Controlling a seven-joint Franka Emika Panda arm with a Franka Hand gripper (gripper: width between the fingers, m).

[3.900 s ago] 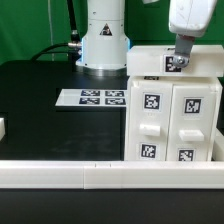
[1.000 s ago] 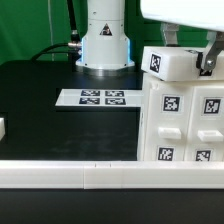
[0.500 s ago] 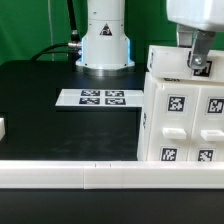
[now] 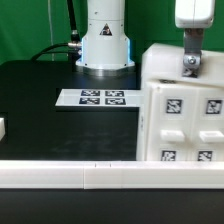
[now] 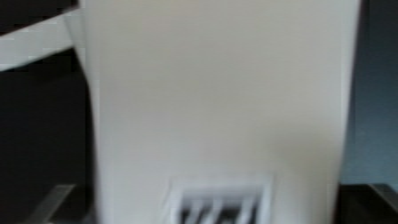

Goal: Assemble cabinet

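Observation:
The cabinet (image 4: 180,120), a large white box with tagged drawer fronts, stands at the exterior view's right, reaching past the frame edge. My gripper (image 4: 190,66) comes down from above onto the white box on top of the cabinet, its jaws closed across the box's width. In the wrist view the top of the held white box (image 5: 214,100) fills most of the picture, blurred, running straight between my fingers. Only dark slivers of the fingers show at the sides.
The marker board (image 4: 95,98) lies flat on the black table left of the cabinet. The arm's white base (image 4: 105,45) stands behind it. A white rail (image 4: 90,176) runs along the front. A small white block (image 4: 2,128) sits at the left edge.
The cabinet and my gripper have shifted together toward the exterior view's right. The cabinet's tilted top has turned and levelled, and its top tag is mostly hidden behind my fingers.

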